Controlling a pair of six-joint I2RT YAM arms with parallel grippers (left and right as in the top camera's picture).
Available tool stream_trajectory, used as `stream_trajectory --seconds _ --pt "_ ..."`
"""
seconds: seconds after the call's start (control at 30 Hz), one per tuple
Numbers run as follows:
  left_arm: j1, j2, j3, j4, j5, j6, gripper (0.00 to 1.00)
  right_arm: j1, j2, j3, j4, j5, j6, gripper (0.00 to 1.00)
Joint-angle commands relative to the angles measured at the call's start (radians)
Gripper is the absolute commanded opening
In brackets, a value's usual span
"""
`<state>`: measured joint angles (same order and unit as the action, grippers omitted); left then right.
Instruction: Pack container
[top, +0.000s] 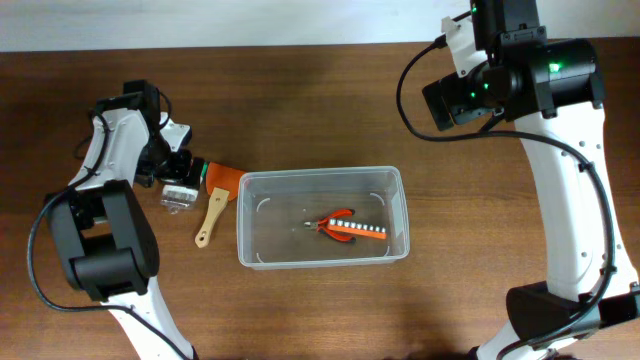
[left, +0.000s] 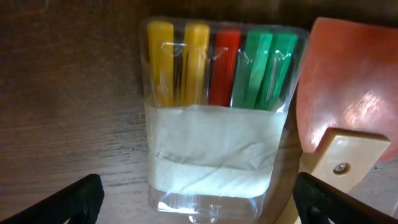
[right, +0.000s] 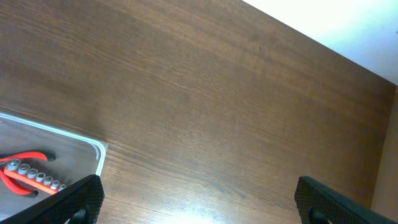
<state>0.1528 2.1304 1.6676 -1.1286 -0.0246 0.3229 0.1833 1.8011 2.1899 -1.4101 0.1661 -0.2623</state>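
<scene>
The clear container (top: 322, 180) lies at the table's middle. Inside it are red-handled pliers (top: 330, 222) and an orange strip of sockets (top: 358, 230); both also show in the right wrist view (right: 28, 174). My left gripper (top: 178, 178) is open, its fingers to either side of a clear pack of yellow, red and green markers (left: 214, 124) with a white label, left of the container. My right gripper (top: 470, 95) is open and empty, held high at the back right, over bare wood.
An orange spatula with a wooden handle (top: 214, 205) lies between the marker pack and the container's left wall; its blade shows in the left wrist view (left: 348, 87). The table's pale back edge (right: 348, 25) runs behind the right gripper.
</scene>
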Motion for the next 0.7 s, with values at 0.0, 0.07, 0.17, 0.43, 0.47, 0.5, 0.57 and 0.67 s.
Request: stream_trajectory --seconds 0.0,0.07,0.17,0.43,0.47,0.5,0.57,0.67 --pt "0.001 0.016 -0.003 0.013 0.019 0.019 0.99 -0.009 0.0 -0.003 0.003 -0.008 0.008 0.99" --pt "0.001 0.021 -0.009 0.017 0.018 0.019 0.99 -0.009 0.0 -0.003 0.003 -0.008 0.005 0.99" --pt "0.001 0.04 -0.017 0.018 0.018 0.018 0.99 -0.009 0.0 -0.003 0.003 -0.005 0.005 0.99" --pt "0.001 0.093 -0.018 0.016 0.018 0.015 0.99 -0.009 0.0 -0.003 0.003 -0.005 0.005 0.99" --pt "0.001 0.093 -0.018 0.018 0.018 0.015 0.99 -0.009 0.0 -0.003 0.003 -0.005 0.005 0.99" --pt "0.001 0.094 -0.018 0.019 0.018 0.015 0.99 -0.009 0.0 -0.003 0.003 -0.005 0.005 0.99" --pt "0.001 0.095 -0.018 0.026 0.018 0.015 0.99 -0.009 0.0 -0.003 0.003 -0.005 0.006 0.99" --pt "0.001 0.1 -0.021 0.045 0.018 0.015 0.99 -0.009 0.0 -0.003 0.003 -0.005 0.006 0.99"
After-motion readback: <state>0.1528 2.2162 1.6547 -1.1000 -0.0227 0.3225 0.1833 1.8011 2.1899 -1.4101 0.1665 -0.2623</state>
